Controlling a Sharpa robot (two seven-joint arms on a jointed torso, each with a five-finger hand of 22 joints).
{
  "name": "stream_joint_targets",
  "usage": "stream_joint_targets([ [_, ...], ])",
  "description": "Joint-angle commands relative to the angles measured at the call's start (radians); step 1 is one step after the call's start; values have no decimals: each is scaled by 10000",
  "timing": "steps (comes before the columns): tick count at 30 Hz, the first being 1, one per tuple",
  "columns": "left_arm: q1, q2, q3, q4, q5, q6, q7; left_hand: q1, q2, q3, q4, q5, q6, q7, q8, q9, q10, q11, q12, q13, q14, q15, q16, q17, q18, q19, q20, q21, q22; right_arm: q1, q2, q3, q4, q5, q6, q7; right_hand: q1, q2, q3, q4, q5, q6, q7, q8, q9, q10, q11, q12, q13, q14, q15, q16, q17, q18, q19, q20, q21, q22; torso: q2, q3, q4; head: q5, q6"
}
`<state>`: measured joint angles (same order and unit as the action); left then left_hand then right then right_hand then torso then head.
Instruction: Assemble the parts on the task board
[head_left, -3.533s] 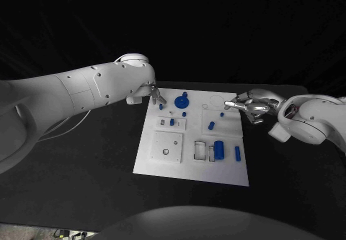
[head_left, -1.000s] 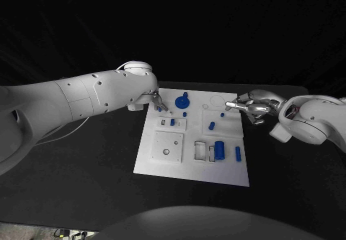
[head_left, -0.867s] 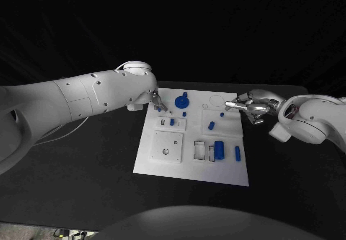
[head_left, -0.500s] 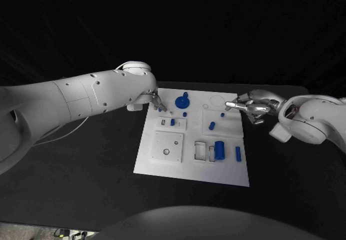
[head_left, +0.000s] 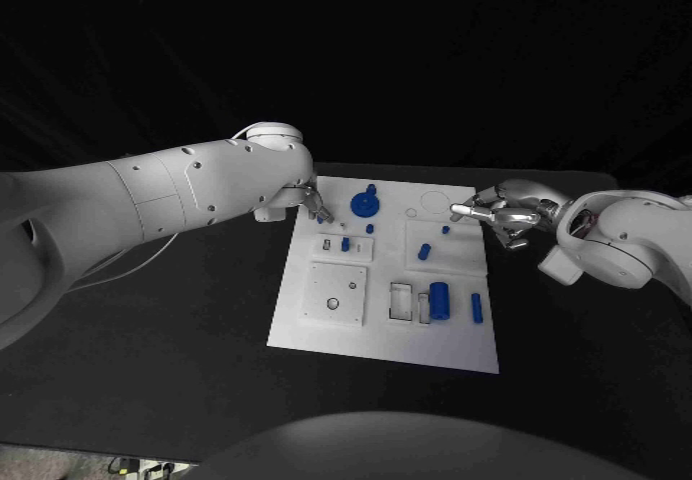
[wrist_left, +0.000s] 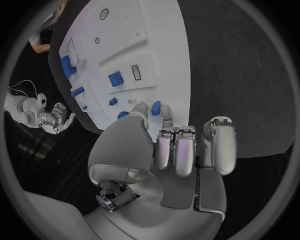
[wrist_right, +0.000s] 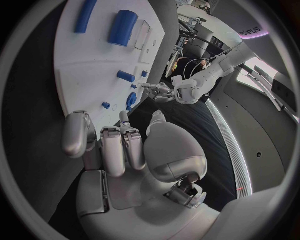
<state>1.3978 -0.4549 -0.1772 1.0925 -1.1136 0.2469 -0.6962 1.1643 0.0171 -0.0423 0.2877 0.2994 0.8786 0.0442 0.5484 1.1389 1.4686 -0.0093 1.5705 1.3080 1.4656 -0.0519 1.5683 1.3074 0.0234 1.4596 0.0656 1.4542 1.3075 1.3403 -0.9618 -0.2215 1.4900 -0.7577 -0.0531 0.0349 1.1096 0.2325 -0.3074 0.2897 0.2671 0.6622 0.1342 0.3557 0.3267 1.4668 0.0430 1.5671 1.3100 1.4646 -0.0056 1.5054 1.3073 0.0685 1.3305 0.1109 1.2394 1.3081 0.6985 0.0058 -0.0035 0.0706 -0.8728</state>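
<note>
The white task board (head_left: 378, 325) lies mid-table with several blue parts on it: a round geared piece (head_left: 365, 206), a thick cylinder (head_left: 438, 300) and a slim bar (head_left: 476, 307). My left hand (head_left: 309, 198) hangs over the board's far left corner. Its thumb and one finger close around a small blue part (wrist_left: 155, 107) standing there, and the other fingers (wrist_left: 185, 150) are curled in. My right hand (head_left: 499, 214) hovers just off the board's far right edge, fingers (wrist_right: 115, 145) curled, nothing in them.
A white square plate (head_left: 336, 293) and an open rectangular slot (head_left: 400, 298) sit on the board's near half. Black table (head_left: 173, 330) surrounds the board. My big left arm (head_left: 159, 195) reaches over the table's left side.
The left hand has shifted slightly sideways over the board's corner since the earliest frame. Over the last second nothing has visibly moved.
</note>
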Motion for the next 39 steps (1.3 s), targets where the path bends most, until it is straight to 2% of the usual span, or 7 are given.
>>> stream_joint_targets([
  [1,4,28,8,-12,-73,30,-65,135,34,88,0,138,-45,-12,63,71,1022,-85,3,2628,1052,-44,25,2634,150,-16,-79,-38,1823,-10,12,0,-2,-65,189,-5,19,38,-45,-6,61,30,26,1,-9,1040,96,37,2608,367,50,-57,1814,132,-79,10,-55,1542,-3,2,-5,0,2],
  [9,3,45,8,-46,-86,-59,39,118,158,199,25,776,-95,-54,120,329,1022,-117,3,2628,1052,-71,25,2634,152,-20,-105,-58,1844,-19,22,0,-18,-65,206,-12,24,44,-46,-7,64,34,28,3,-9,1040,97,37,2608,367,51,-57,1813,133,-84,11,-63,1540,-10,2,-5,7,2],
  [18,2,77,7,-79,22,-112,88,136,219,292,21,1072,-77,-84,132,418,1022,-139,3,2628,1052,-88,25,2634,151,-17,-117,-64,1856,-27,24,0,-22,-65,224,-15,35,55,-44,-9,69,53,32,12,-7,1040,100,37,2608,370,52,-54,1817,135,-88,11,-70,1538,-2,2,-5,8,2],
  [21,2,87,7,-91,52,-125,100,175,230,396,24,1476,-2,-126,186,519,1022,-171,3,2628,1052,-112,25,2634,152,-18,-137,-72,1865,-28,20,0,-20,-65,227,-15,35,55,-44,-9,69,53,32,12,-7,1040,100,37,2608,370,52,-54,1817,135,-88,11,-70,1538,3,4,-2,1,2],
  [32,1,101,6,-128,139,-117,146,-20,201,640,26,2121,-32,-172,197,843,1022,-219,3,2628,1052,-158,25,2634,163,-48,-185,-130,1874,-30,7,0,-9,-65,243,-21,54,74,-40,-13,89,83,36,27,-3,1040,105,37,2608,364,54,-60,1810,134,-87,13,-73,1538,-4,6,-2,-11,2],
  [37,0,107,6,-130,175,-117,156,71,138,823,18,2312,-56,-187,155,921,1022,-231,3,2628,1052,-168,25,2634,165,-53,-198,-146,1880,-31,0,0,-4,-65,239,-21,59,79,-39,-14,97,88,37,29,-3,1040,106,37,2608,366,55,-58,1812,134,-87,13,-73,1538,0,3,-2,-6,2],
  [39,0,108,6,-127,186,-131,162,224,119,1143,28,1936,-83,-211,100,971,1022,-252,3,2628,1052,-190,25,2634,164,-50,-215,-150,1892,-31,-1,0,-3,-66,235,-20,68,86,-38,-15,109,96,39,32,-3,1040,107,37,2608,368,56,-56,1813,134,-88,14,-76,1538,-2,0,-3,-10,2],
])
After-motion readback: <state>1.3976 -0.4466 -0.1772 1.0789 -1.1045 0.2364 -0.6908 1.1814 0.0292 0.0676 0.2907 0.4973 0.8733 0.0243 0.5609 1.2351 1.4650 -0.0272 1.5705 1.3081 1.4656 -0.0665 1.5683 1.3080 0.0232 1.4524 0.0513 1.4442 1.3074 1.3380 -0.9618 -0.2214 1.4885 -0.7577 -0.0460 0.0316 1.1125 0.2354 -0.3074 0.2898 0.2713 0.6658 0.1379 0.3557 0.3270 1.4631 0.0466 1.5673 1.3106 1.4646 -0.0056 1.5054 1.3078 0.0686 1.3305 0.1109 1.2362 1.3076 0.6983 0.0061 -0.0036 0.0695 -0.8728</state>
